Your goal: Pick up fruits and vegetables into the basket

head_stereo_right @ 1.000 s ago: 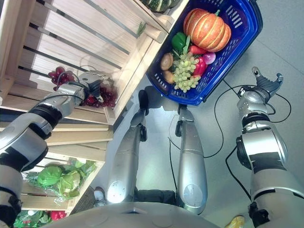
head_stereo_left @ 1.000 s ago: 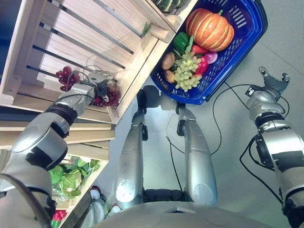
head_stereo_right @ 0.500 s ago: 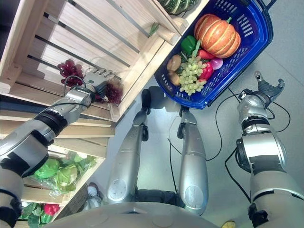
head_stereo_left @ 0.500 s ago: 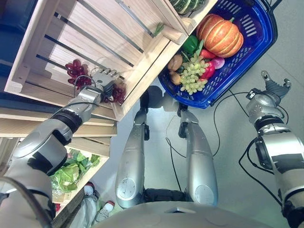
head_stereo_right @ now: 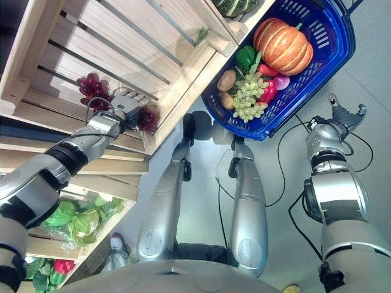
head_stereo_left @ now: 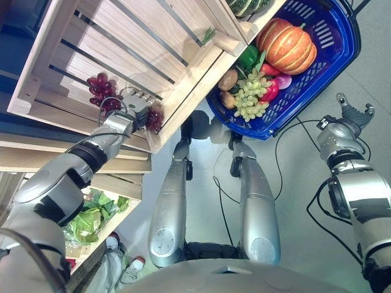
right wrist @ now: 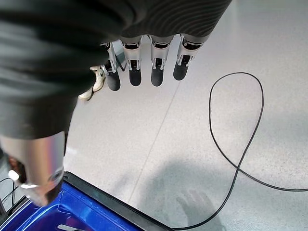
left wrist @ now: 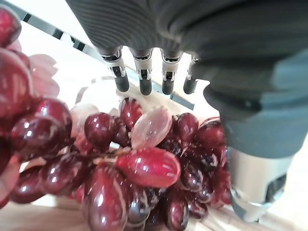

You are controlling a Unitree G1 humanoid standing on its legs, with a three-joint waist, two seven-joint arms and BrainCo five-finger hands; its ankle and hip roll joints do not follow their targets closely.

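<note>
A bunch of red grapes [head_stereo_left: 154, 117] lies in the near corner of a slatted wooden crate [head_stereo_left: 122, 36], with a second bunch [head_stereo_left: 101, 91] further in. My left hand [head_stereo_left: 130, 112] is inside the crate between them, open. In the left wrist view its straight fingers [left wrist: 144, 82] reach over the grapes [left wrist: 144, 163] and its thumb [left wrist: 255, 187] stands beside them. The blue basket [head_stereo_left: 333, 49] on the floor holds a pumpkin [head_stereo_left: 287, 46], green grapes [head_stereo_left: 250, 97], a green pepper [head_stereo_left: 247, 56] and other produce. My right hand [head_stereo_left: 351, 113] hangs open over the floor beside the basket.
A dark green squash [head_stereo_left: 247, 6] sits in the crate above the basket. Lettuce [head_stereo_left: 91, 217] lies on a lower shelf, with a red pepper [head_stereo_right: 61, 265] lower still. A person's shoes [head_stereo_left: 113, 241] stand by the shelf's foot. Grey floor [right wrist: 216, 159] spreads past the right hand.
The camera has shifted, sliding the whole scene. My left hand has stayed almost where it was in the crate, down by the red grapes. The right hand has kept its pose.
</note>
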